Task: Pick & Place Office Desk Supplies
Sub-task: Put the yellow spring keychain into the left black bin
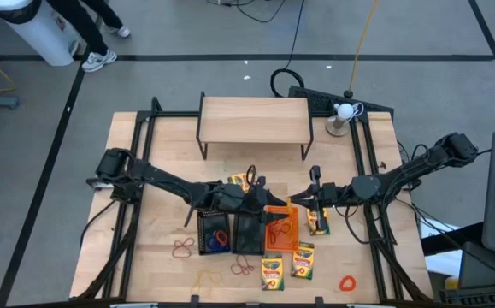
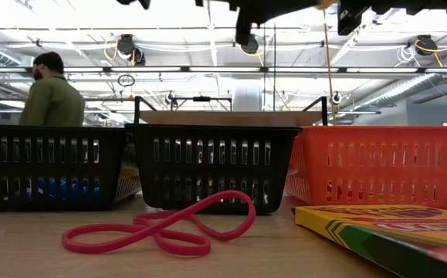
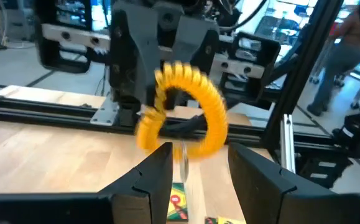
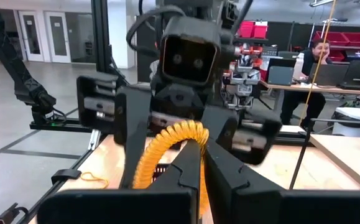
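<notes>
Several rubber bands point(image 1: 183, 249) and crayon boxes point(image 1: 273, 272) are left on the counter point(image 1: 144, 269); an orange coil point(image 4: 167, 146) is clamped in the right gripper's point(image 4: 201, 152) jaws, while the left gripper's point(image 3: 198, 155) jaws are held apart.

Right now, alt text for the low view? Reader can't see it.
Table-level view: a red rubber band lies looped on the wood before three mesh trays, two black trays and an orange tray. A crayon box fills the near right corner.
</notes>
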### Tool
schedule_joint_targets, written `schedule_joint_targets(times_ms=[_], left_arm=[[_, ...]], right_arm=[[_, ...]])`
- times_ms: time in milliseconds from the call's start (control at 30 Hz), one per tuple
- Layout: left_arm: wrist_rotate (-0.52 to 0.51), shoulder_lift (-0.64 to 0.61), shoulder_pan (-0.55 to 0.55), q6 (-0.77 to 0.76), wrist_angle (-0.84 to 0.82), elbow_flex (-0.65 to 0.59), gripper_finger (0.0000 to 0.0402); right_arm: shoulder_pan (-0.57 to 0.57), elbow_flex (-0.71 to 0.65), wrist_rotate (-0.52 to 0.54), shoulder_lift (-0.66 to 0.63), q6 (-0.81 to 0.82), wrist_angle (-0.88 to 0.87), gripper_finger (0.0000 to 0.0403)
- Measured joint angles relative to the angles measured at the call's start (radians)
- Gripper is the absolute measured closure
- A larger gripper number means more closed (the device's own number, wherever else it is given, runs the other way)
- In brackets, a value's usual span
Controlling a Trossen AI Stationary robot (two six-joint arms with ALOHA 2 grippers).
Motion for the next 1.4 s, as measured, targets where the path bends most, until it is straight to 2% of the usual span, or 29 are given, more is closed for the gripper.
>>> schedule_joint_targets(times_ms=[233, 1400], left_arm=[[-0.002, 0.027, 0.013, 0.013, 0.066, 0.004, 0.0245], [-0.005, -0.023, -0.026, -0.024, 0.008, 0.006, 0.0245]], right_arm=[[0.000, 0.000, -0.023, 0.000, 0.000, 0.005, 0.0403], [-0.007, 0.000, -0.011, 0.000, 0.003, -0.025, 0.0403]])
